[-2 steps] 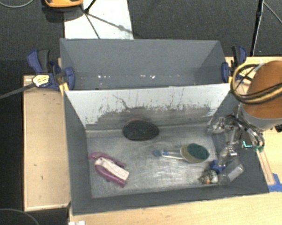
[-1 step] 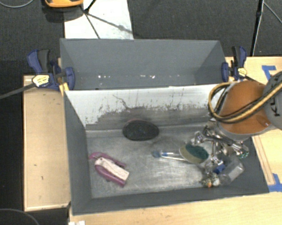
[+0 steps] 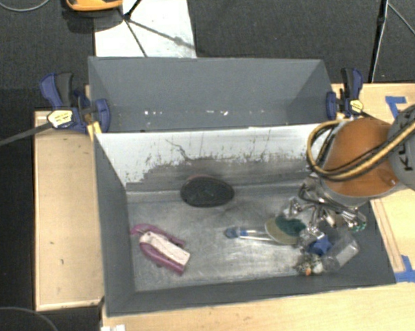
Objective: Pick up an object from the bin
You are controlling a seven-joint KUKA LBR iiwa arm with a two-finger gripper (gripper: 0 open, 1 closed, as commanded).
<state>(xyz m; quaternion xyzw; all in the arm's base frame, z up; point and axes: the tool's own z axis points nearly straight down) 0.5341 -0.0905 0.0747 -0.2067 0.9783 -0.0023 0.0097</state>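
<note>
Gripper point(image 3: 318, 222), open or closed you cannot tell, hangs over the small heap in the right near corner of the bin point(image 3: 115, 206), nearest a teal disc point(image 3: 287, 226) and a small blue piece point(image 3: 321, 246), well apart from the black oval pad point(image 3: 206, 192).

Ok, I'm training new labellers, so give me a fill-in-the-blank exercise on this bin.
The black oval object lies near the bin's ___ wall.
The purple and pink object lies toward the view's ___ side.
The gripper hangs over the small heap on the view's ___ side.
Missing: back, left, right.
</note>
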